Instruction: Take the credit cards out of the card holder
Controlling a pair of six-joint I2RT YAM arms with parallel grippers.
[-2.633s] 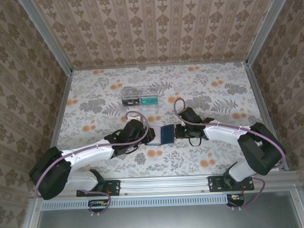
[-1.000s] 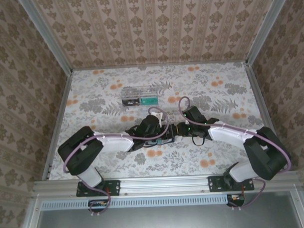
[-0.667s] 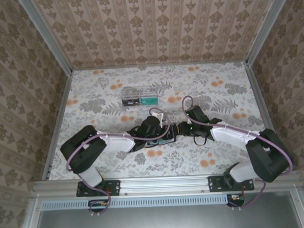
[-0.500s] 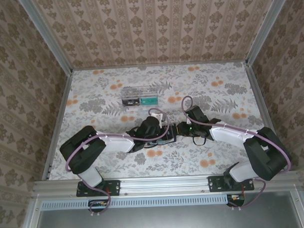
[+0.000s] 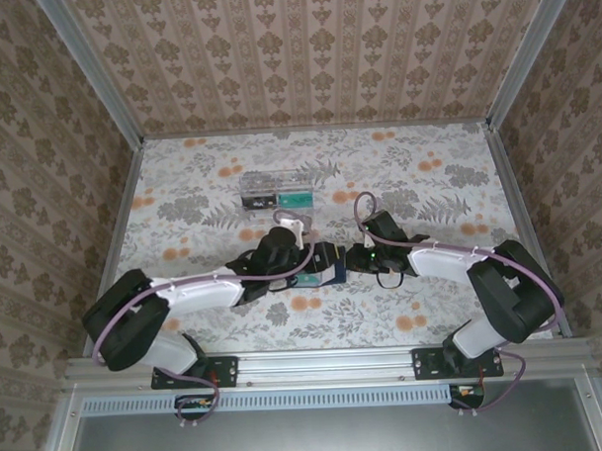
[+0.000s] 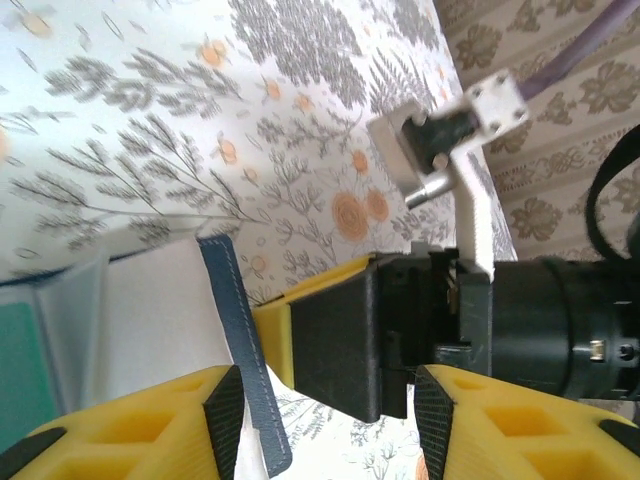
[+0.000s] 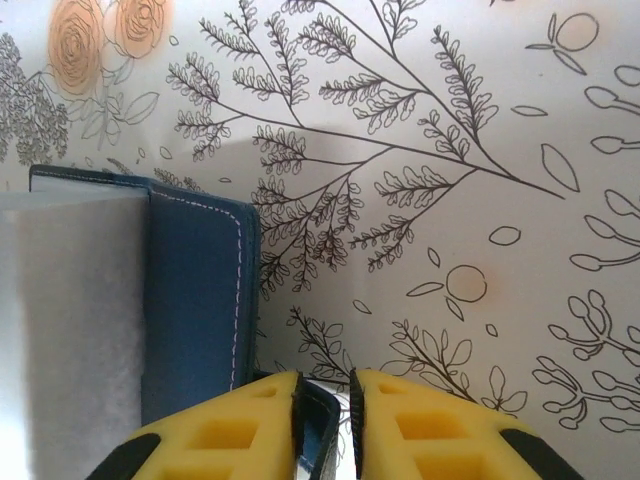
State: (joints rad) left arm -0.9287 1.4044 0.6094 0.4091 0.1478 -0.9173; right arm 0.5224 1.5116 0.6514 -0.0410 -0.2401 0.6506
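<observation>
Pinching the holder [image 7: 195, 300] edge, right end effector [image 7: 322, 388] likely anchors it while left end effector [image 6: 326, 405], spread, is above the holder

The left wrist view's edge crops the card holder [image 6: 238, 340] and what may be a teal card [image 6: 18, 372].

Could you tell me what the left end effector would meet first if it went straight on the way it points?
Probably the right end effector, shut on the edge of the holder and facing the open left end effector; depth is unclear.
</observation>
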